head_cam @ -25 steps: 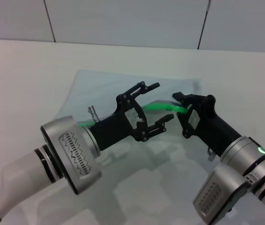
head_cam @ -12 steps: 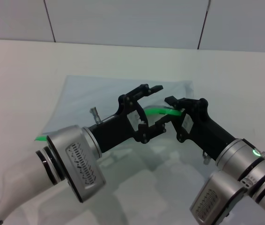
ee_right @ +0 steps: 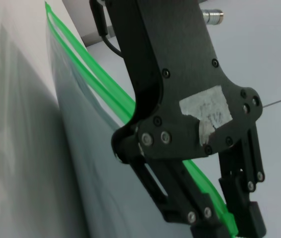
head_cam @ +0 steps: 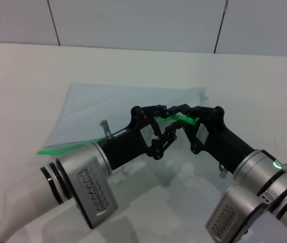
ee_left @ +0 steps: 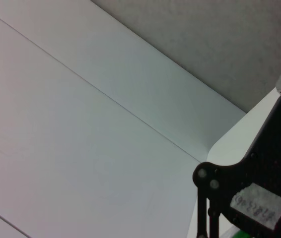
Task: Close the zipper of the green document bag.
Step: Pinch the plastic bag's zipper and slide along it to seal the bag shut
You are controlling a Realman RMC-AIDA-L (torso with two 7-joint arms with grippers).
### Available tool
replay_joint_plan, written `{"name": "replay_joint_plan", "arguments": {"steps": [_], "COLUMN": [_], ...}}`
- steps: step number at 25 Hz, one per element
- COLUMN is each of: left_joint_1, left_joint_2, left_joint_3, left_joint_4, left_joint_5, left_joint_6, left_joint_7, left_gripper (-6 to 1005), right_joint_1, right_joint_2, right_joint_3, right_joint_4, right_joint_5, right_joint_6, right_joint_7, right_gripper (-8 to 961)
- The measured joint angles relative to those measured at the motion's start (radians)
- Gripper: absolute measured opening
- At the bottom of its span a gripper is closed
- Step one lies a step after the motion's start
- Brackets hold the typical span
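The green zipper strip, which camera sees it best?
The right wrist view: the zipper runs close up as two green strips, passing behind the left gripper. The head view shows only its left end and a bit by the right gripper. The left wrist view barely catches any green.

Translucent green document bag (head_cam: 108, 109) lifted off table, green zipper (head_cam: 65, 148) edge nearest
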Motion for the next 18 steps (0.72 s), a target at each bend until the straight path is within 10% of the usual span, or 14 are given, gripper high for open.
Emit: {"name": "replay_joint_plan", "arguments": {"steps": [2,18], "left_joint_1": [0.0,-0.004], "left_joint_2": [0.0,0.0], "left_joint_3": [0.0,0.006], "left_joint_4": [0.0,-0.001], "left_joint_5": [0.0,0.0], "left_joint_6": [0.0,-0.034], "left_joint_7": [0.002,0.02], "left_gripper": [311,200], "right_joint_1": [0.001,0.002], "right_joint_2": [0.0,-0.001], "right_joint_3": [0.0,-0.014], "right_joint_4": [0.0,0.003], "right_joint_5": [0.0,-0.021], "right_joint_6": [0.0,0.0], "right_joint_7": [-0.002,-0.008], "right_gripper": [83,93]}}
